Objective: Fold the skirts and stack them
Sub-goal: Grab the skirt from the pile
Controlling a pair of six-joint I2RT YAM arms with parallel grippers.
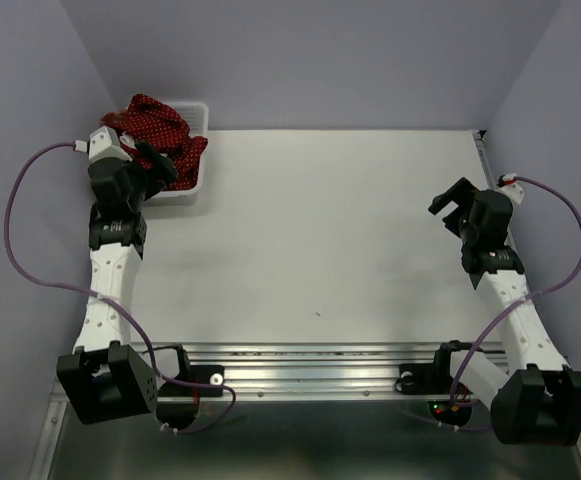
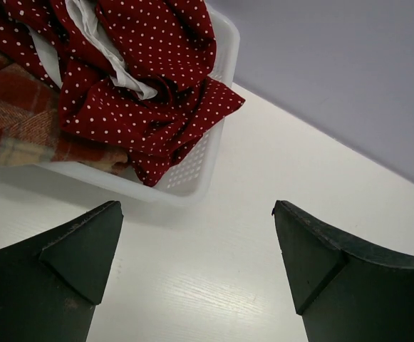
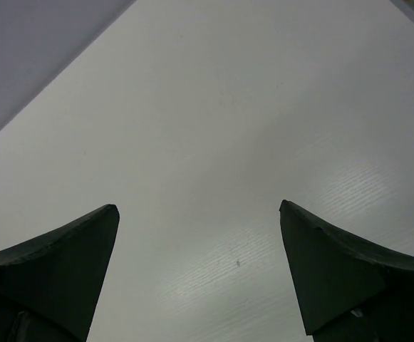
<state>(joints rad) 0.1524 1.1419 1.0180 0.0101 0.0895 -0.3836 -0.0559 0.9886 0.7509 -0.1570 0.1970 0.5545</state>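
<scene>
Left gripper (image 2: 197,206) spread wide and empty over the white table (image 2: 214,278), just short of the white mesh basket (image 2: 205,171); crumpled red polka-dot skirts (image 2: 157,85) and a plaid skirt (image 2: 14,107) fill it. Right gripper (image 3: 198,208) likewise spread, above the table, well apart

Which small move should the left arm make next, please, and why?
Probably advance the left gripper, whose jaws stand open and empty, toward the polka-dot skirt and close on the corner hanging over the rim of the white basket. The cloth lies crumpled in the basket, nothing is folded yet, and that corner is on top and nearest.
</scene>
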